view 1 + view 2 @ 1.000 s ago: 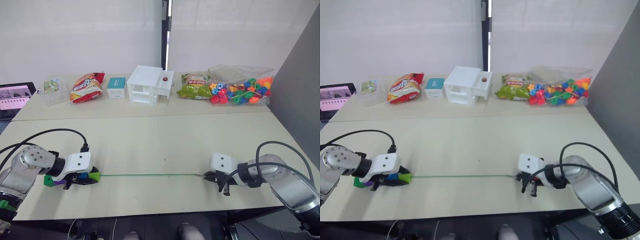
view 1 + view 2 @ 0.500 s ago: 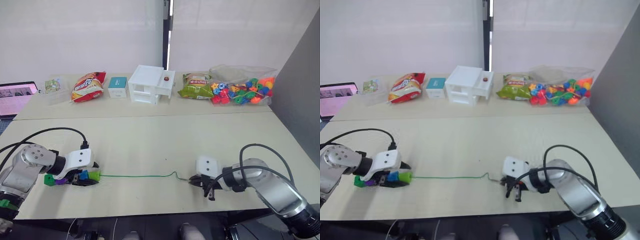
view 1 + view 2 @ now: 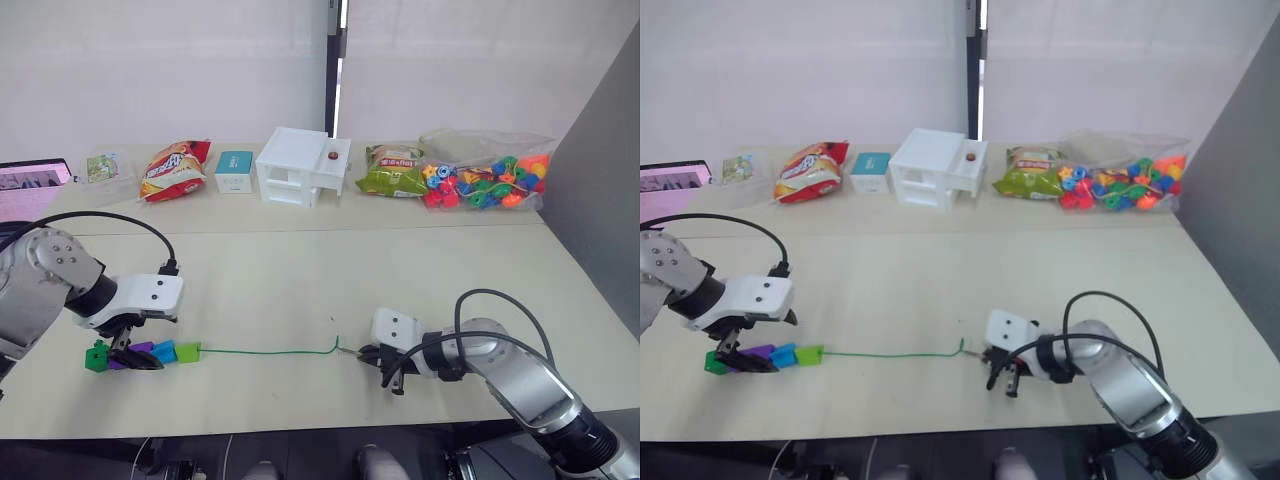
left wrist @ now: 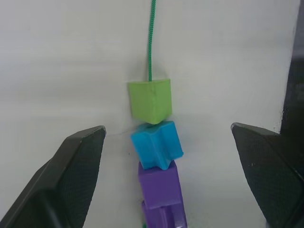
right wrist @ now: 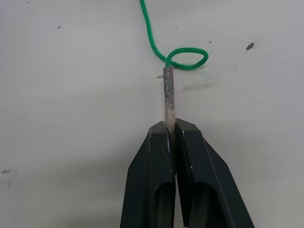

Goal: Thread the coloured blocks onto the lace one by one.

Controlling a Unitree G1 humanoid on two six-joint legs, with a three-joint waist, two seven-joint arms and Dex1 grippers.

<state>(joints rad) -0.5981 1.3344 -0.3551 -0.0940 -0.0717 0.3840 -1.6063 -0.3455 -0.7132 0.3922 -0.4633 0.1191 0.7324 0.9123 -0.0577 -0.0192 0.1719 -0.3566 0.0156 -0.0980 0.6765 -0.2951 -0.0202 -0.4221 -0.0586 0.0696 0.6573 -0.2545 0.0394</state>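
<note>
Five coloured blocks sit in a short row on a pale table (image 3: pixel 300 280), near its front edge on the robot's left: one dark green block (image 3: pixel 97 357) at the outer end, two purple blocks (image 3: pixel 140 352), one blue block (image 3: pixel 164 351) and one light green block (image 3: pixel 187 351). In the left wrist view four of them line up touching end to end, with the green lace (image 3: pixel 265 351) running out of the light green one. One lace lies on the table, running from the blocks toward the robot's right and ending in a small loop just before its stiff pale tip (image 5: pixel 168 97).

Two grippers are at work. The left gripper (image 4: pixel 168 142) hangs just above the row of blocks with its two black fingers spread wide, one on each side, touching none of them. The right gripper (image 5: pixel 171 130) rests low on the table with its fingers pressed together, pinching the rear end of the tip.

Along the back of the table stand one red snack bag (image 3: pixel 175 172), one small teal box (image 3: pixel 234 173), one white set of small drawers (image 3: pixel 300 167), one green snack bag (image 3: pixel 390 172) and one clear bag of loose coloured blocks (image 3: pixel 482 178). One screen (image 3: pixel 28 188) shows at the far left edge.
</note>
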